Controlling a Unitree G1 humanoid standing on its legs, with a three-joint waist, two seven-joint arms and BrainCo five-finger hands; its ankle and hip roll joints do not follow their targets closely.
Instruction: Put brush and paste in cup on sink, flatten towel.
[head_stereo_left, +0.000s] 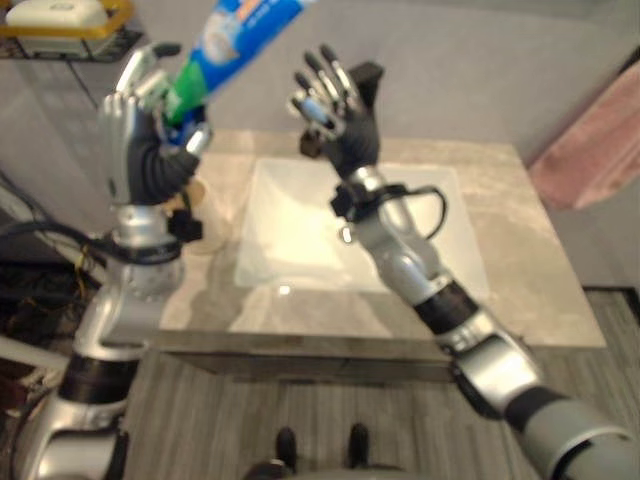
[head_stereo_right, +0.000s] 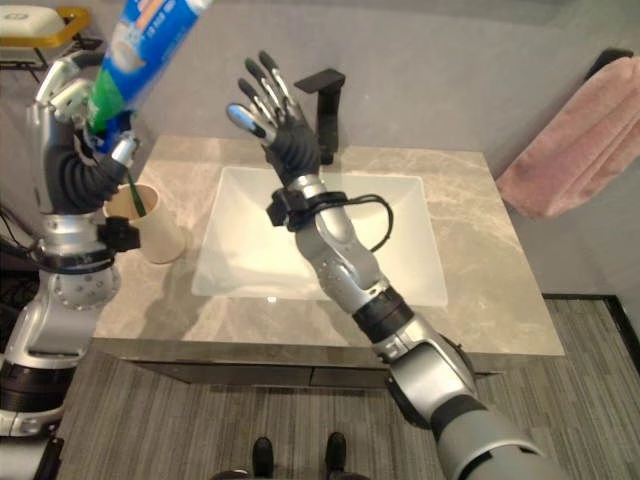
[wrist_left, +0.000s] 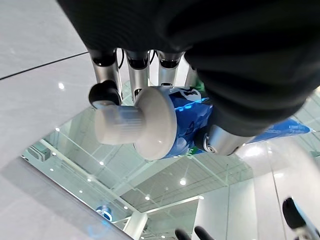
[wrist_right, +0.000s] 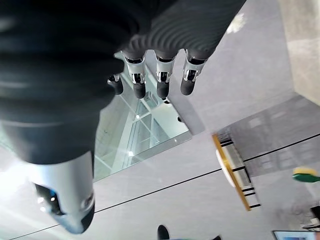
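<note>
My left hand (head_stereo_left: 140, 150) is raised above the left end of the counter (head_stereo_right: 470, 180), fingers curled round the toothpaste tube (head_stereo_right: 140, 55), which I hold cap-down and tilted, its blue and green body rising up and away from me; my left wrist view shows the white cap (wrist_left: 135, 127) jutting out below my fingers. Just under that hand the cup (head_stereo_right: 150, 220) stands on the counter beside the sink basin (head_stereo_right: 250, 250), and a thin green handle, which I take for the brush (head_stereo_right: 135, 192), already leans inside it. So by my judgement the brush is done and the paste is held up, on its way to my right hand, but not yet in the cup or released. My right hand (head_stereo_right: 270, 110) is lifted over the basin, in front of the black tap (head_stereo_right: 325, 105), fingers spread and straight, holding nothing. Farther off to the right, the pink towel (head_stereo_right: 580, 140) hangs bunched against the wall, not yet flattened; that step remains after the paste goes in.
</note>
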